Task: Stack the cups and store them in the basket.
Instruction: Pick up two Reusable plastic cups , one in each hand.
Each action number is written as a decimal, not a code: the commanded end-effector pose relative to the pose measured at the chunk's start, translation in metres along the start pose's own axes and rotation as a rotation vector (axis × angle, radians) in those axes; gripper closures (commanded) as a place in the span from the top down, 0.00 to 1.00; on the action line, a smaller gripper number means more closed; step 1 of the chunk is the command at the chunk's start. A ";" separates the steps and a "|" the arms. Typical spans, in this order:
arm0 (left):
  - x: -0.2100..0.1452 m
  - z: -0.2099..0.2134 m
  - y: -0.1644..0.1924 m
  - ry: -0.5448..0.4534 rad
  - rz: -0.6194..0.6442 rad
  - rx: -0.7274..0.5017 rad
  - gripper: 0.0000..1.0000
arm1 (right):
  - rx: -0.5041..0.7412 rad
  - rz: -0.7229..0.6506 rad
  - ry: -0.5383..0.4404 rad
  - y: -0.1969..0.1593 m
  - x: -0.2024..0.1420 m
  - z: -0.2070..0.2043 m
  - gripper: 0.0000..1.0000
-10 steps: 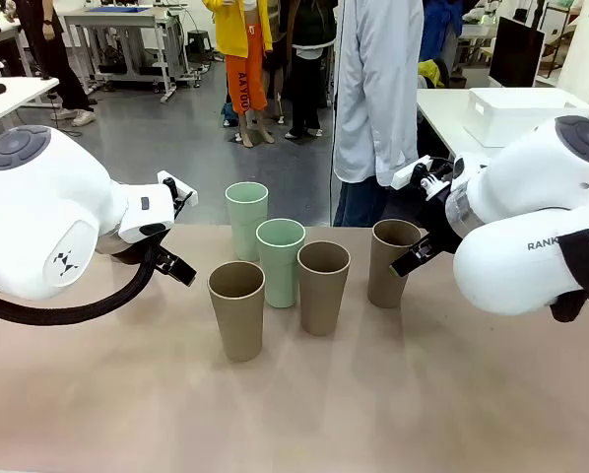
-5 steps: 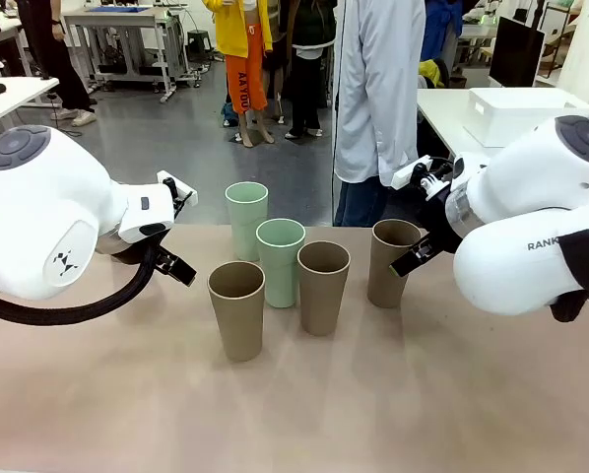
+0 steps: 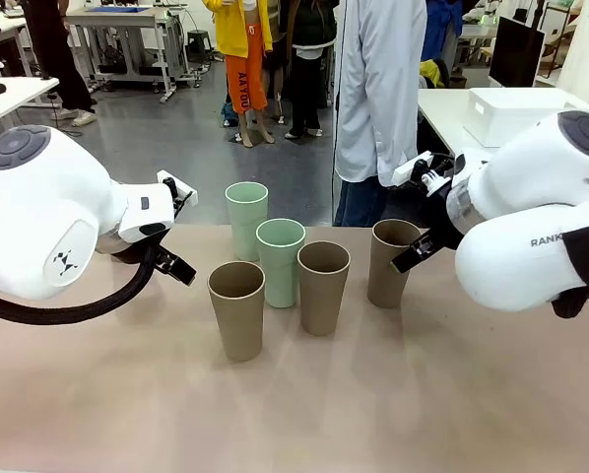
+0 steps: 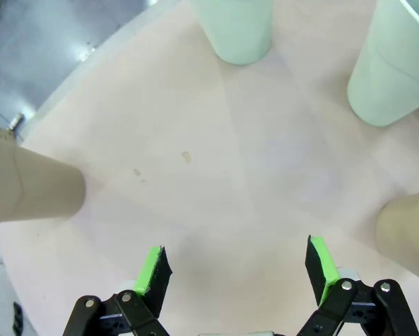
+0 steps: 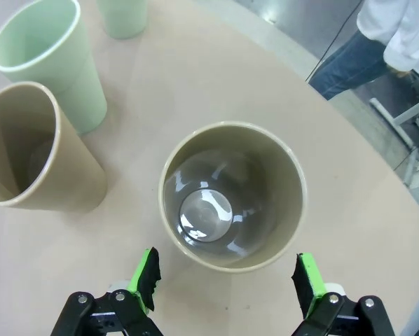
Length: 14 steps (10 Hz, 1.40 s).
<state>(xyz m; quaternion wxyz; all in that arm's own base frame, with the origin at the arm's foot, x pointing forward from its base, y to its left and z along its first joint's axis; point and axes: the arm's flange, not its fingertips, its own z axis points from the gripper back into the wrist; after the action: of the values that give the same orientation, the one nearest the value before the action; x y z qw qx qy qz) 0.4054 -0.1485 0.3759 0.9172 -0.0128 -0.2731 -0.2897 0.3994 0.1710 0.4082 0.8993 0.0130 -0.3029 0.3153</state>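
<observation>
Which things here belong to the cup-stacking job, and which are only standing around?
Job: rear mint cup, front mint cup, left tan cup, middle tan cup, right tan cup; perhaps the far white bin.
Not job: person in white coat, dark monitor.

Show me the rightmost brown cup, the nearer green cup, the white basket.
rightmost brown cup (image 5: 232, 197), right wrist view, inner wall.
nearer green cup (image 3: 280, 268), front view, outer wall.
white basket (image 3: 511, 123), front view, side wall.
</observation>
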 end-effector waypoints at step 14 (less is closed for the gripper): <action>-0.136 0.177 0.212 -0.429 -0.406 -0.624 1.00 | 0.377 0.218 -0.451 -0.204 -0.144 0.174 1.00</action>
<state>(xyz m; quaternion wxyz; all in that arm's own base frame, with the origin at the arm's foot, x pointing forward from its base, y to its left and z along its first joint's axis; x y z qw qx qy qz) 0.3404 0.1309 0.4905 0.7312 -0.2853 -0.3409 -0.5174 0.3406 -0.1059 0.5159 0.7675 0.1965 -0.4196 0.4429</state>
